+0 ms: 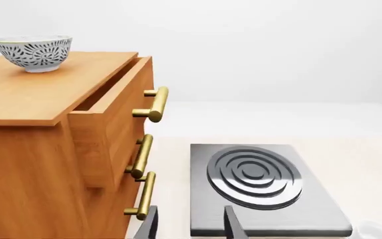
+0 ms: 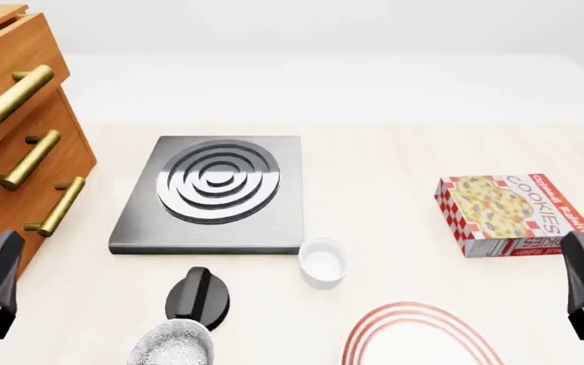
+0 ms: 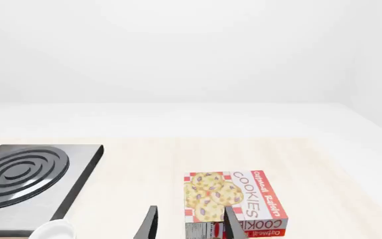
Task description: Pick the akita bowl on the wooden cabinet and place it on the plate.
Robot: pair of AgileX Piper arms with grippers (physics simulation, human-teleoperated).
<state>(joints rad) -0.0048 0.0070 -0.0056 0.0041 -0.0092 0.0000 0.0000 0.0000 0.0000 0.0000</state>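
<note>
The akita bowl [image 1: 32,52], white with a dark patterned outside, stands upright on the far part of the wooden cabinet's [image 1: 38,99] top; the front view cuts it off. The cabinet [image 2: 13,129] fills the table's left side, its top drawer pulled partly out. The plate [image 2: 414,342], white with red rings, lies at the near edge, right of centre. My left gripper [image 1: 192,229] is open and empty, low beside the cabinet's front and well below the bowl. My right gripper [image 3: 191,229] is open and empty, near the cookie box.
A dark stove slab [image 2: 216,190] with silver rings lies mid-table. A small white cup [image 2: 322,261] sits in front of it. A cookie box [image 2: 510,213] lies at the right. A black rounded object [image 2: 198,296] and a grey speckled round thing [image 2: 176,346] sit near the front edge.
</note>
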